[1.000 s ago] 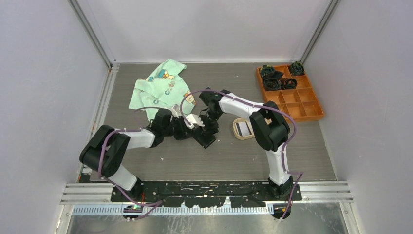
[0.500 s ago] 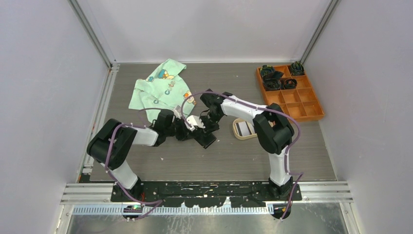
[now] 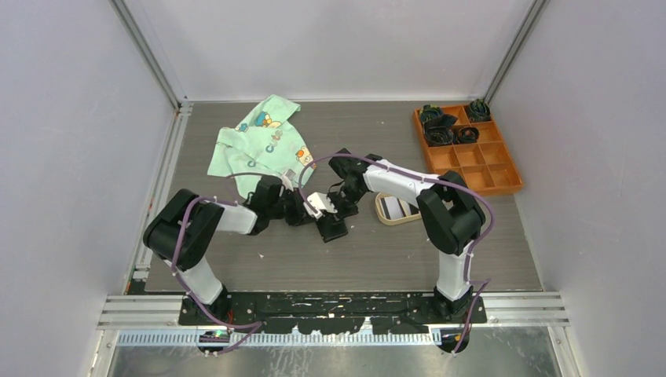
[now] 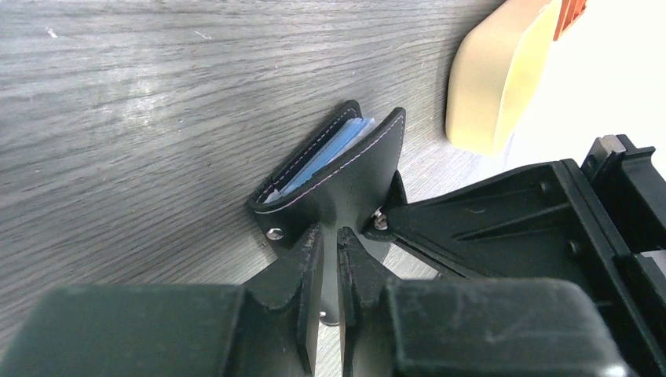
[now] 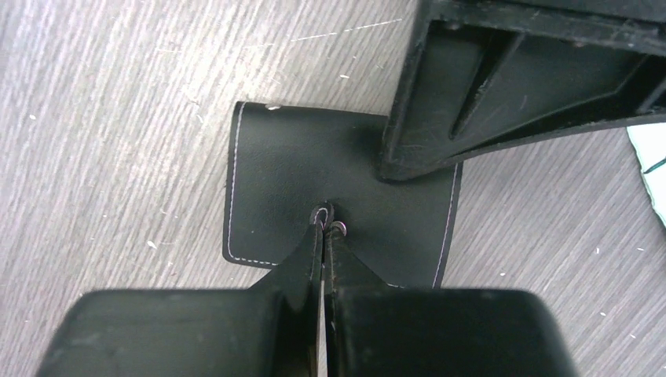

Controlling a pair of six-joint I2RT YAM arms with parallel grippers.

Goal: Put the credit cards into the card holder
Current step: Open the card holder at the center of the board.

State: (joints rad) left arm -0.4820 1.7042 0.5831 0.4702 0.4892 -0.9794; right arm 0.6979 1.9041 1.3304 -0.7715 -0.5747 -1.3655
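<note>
The black card holder lies mid-table, partly folded, between both grippers. In the left wrist view the card holder gapes a little and blue and white credit cards show edge-on inside it. My left gripper is nearly closed on the near edge of its flap. The right gripper is shut on the small stitched snap tab of the card holder. Another credit card, white with a dark stripe, lies in the beige tray just to the right.
A green child's shirt lies at the back left. An orange compartment tray holding black cable coils stands at the back right. The beige tray is close beyond the holder in the left wrist view.
The right gripper has closed onto the snap tab. The right gripper and the holder have shifted slightly toward the near edge, and the left jaws have narrowed.
</note>
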